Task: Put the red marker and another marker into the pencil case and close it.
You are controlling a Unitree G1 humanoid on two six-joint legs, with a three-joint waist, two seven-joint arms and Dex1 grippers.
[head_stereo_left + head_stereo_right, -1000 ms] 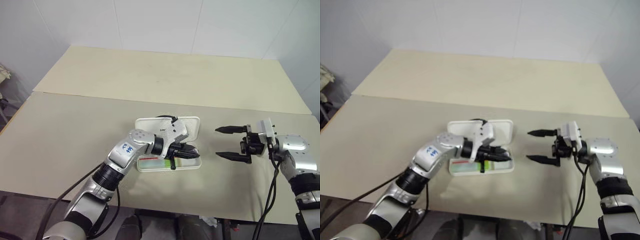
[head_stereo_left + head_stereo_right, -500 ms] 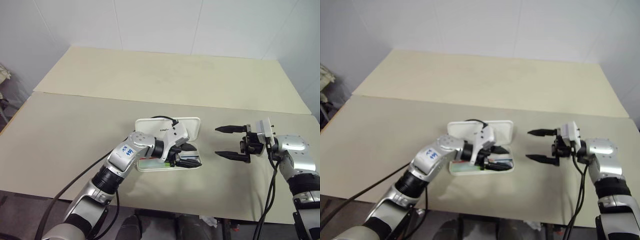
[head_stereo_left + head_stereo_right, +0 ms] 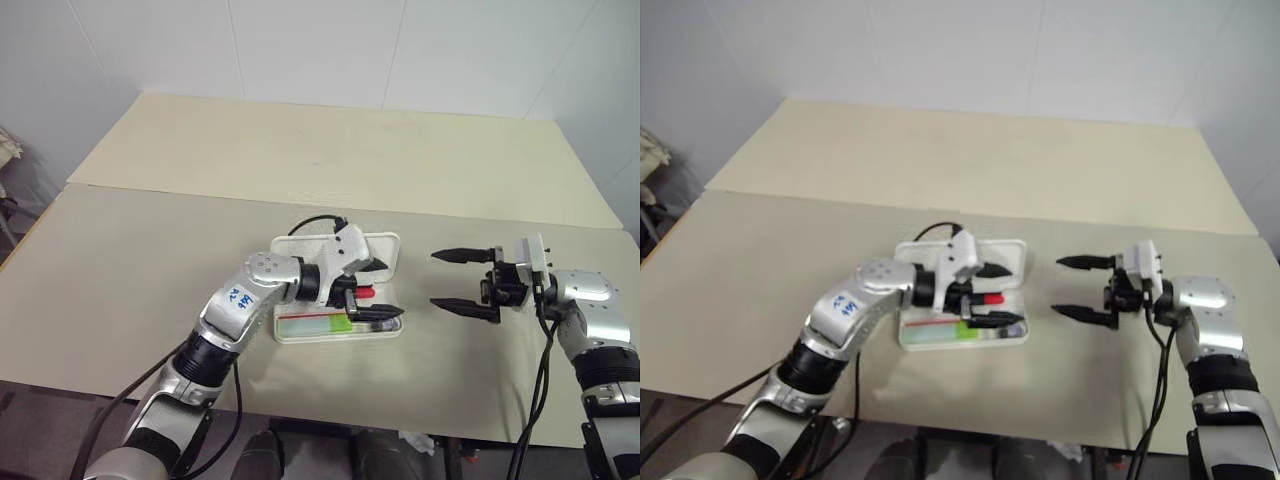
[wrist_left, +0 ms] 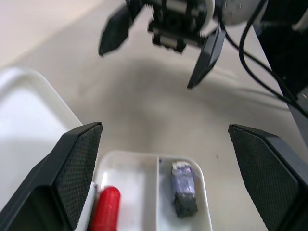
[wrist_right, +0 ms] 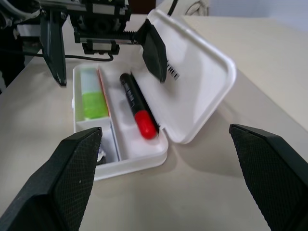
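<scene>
A: Case first, as it lies nearest: the pencil case (image 5: pixel 144 125) sits open on the near tan table (image 3: pixel 120 260), its lid (image 5: pixel 197 82) swung back flat on the far side.

B: And what lies inside?

A: The red marker (image 5: pixel 137 103) lies lengthwise in the tray's lid-side channel, black body with a red cap end. In the channel on the tray's other side lies another marker (image 5: pixel 92 96), pale green with a brighter lime section. A thin red stripe (image 5: pixel 102 91) runs between the two. A small grey-blue stubby object (image 4: pixel 184 187) sits in the little end compartment.

B: The left gripper?

A: The left gripper (image 3: pixel 378 290) hovers just over the open tray, fingers spread wide and gripping nothing. One finger stands above the lid's edge, the other above the tray's near side.

B: And the right one?

A: The right gripper (image 3: pixel 464 281) hangs above bare table to the right of the case, well apart from it, pointing towards it. Its jaws stand fully parted and hold nothing.

B: Farther back?

A: A second tan table (image 3: pixel 350 150) butts against the first, and beyond it rises a white wall (image 3: pixel 320 50)
</scene>
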